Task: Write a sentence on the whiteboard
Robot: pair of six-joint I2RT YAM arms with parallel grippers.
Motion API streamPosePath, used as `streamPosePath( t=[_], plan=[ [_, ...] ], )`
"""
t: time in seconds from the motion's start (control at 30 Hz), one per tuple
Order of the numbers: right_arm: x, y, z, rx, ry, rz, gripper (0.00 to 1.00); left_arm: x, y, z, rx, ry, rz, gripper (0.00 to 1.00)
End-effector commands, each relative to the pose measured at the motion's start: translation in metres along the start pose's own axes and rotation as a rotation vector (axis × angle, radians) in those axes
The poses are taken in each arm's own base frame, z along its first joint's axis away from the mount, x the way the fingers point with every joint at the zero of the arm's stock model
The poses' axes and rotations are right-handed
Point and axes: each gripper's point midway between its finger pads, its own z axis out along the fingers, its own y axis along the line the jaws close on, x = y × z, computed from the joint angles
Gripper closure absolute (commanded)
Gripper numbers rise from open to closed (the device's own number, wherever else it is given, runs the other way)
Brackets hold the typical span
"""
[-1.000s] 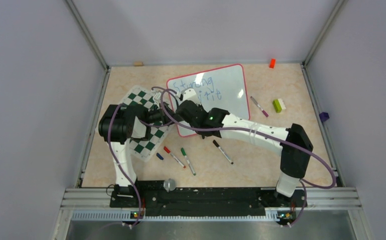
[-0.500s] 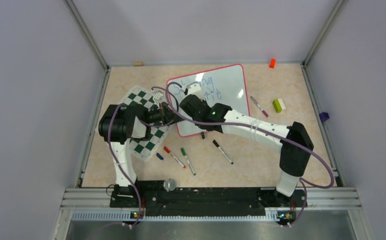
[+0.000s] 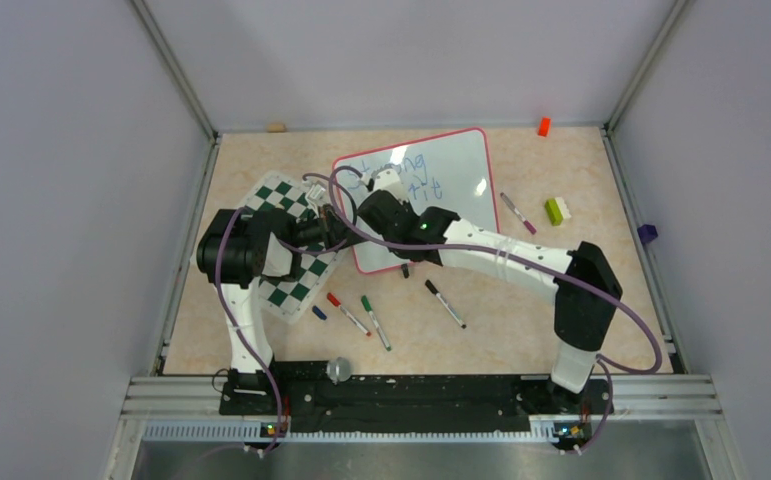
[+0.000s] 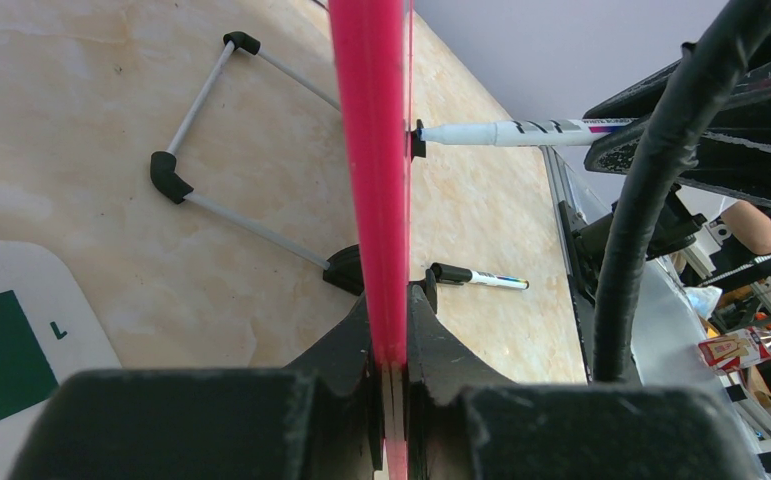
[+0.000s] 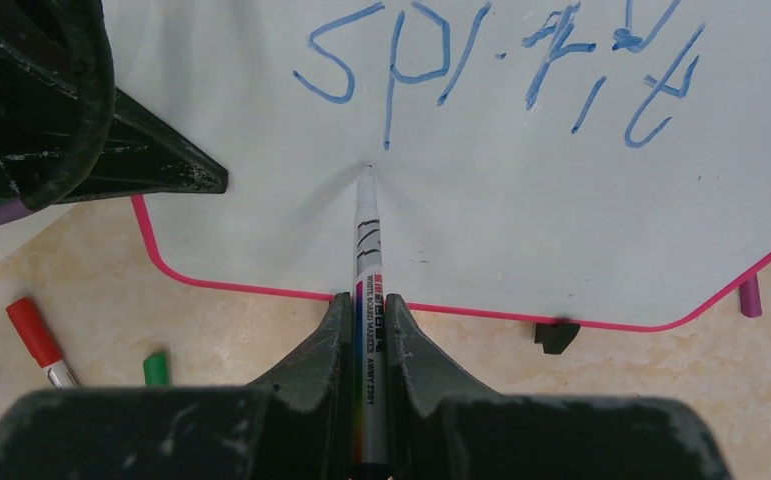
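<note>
Right gripper (image 5: 366, 305): clamped on marker (image 5: 365, 235), its tip touching the whiteboard (image 5: 521, 230) just under the blue sentence (image 5: 501, 70). Left gripper (image 4: 389, 325): pinched onto the whiteboard's pink frame edge.

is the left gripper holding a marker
No, the left gripper is clamped on the red-pink frame of the whiteboard; the marker sits in the right gripper.

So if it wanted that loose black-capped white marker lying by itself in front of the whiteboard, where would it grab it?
Probably the middle of the black-capped white marker, on its barrel, coming straight down from above. It lies flat and diagonal on the table, so the jaws should close across its thin width, square to its length. The ends give less to hold.
</note>
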Motion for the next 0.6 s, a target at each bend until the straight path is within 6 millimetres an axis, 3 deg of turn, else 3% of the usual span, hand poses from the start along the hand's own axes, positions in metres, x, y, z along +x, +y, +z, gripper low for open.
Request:
streamPosePath(
  t=[0.0, 0.57],
  plan=[
    [-0.0225, 0.0022, 0.0015, -0.014, -0.047, 0.053, 1.0, -0.0284, 0.0124, -0.0085, -0.071, -0.112, 0.149, 1.0],
    [-0.0167, 0.0056, 0.0102, -0.026, -0.029, 0.036, 1.0, -0.0284, 0.0124, -0.0085, -0.071, -0.112, 0.149, 1.0]
  ],
)
